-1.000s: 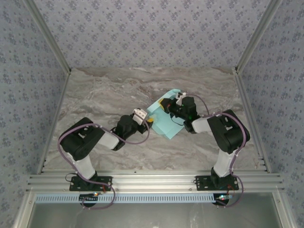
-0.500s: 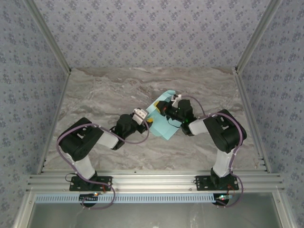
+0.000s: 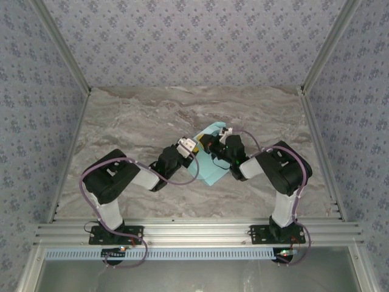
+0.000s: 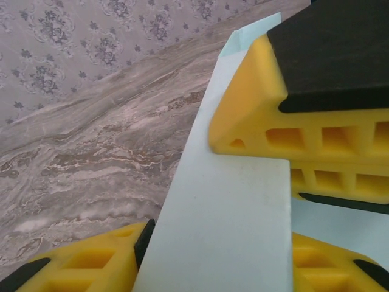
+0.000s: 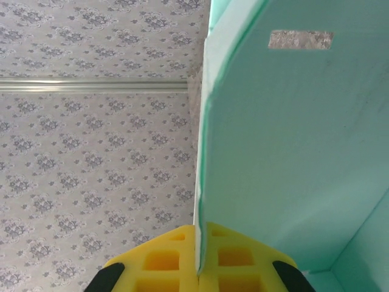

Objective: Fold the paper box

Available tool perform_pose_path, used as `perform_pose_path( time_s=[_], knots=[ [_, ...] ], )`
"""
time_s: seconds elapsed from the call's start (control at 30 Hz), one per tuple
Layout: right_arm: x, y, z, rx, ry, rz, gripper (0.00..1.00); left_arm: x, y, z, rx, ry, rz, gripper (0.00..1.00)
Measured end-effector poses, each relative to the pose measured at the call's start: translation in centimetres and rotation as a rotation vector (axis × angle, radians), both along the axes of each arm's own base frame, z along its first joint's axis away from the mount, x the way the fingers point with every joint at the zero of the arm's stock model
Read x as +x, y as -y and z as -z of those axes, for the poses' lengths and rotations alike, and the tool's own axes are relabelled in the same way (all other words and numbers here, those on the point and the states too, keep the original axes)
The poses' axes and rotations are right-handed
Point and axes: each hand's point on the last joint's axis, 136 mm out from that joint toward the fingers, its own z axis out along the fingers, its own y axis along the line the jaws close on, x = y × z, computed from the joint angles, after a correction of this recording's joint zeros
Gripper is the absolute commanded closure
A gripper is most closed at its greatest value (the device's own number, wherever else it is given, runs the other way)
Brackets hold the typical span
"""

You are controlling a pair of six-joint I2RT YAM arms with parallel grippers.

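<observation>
Marble table (image 4: pixel 73 152) beyond my fingers; right gripper (image 5: pixel 197 271) squeezes the paper box (image 5: pixel 292 152), left gripper (image 4: pixel 200 201) sits around it, I can't tell if pinching.

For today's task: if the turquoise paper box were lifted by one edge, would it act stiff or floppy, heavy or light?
Probably light: the paper box is thin card, edge-on a sliver pinched in the right end effector. Likely floppy: that panel bows in the right wrist view. Pushed, it may hinge at its folds rather than slide whole.

One box (image 3: pixel 211 172), apparently a single piece though partly covered; two grippers, left gripper (image 3: pixel 197 149) and right gripper (image 3: pixel 209 142); one worktop (image 3: pixel 146 115).
</observation>
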Motion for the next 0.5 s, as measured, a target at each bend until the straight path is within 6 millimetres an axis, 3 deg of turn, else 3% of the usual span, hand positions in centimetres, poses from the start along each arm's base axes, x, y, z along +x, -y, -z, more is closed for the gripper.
perform_pose_path(
  time_s=[0.2,0.5],
  knots=[
    [0.0,0.0,0.0,-0.004,0.006,-0.003,0.98,-0.1,-0.1,-0.1,-0.017,0.003,-0.015,0.61],
    [0.9,1.5,0.8,-0.131,0.074,-0.053,0.61,0.3,0.5,-0.2,-0.032,-0.025,-0.02,0.72]
  ],
)
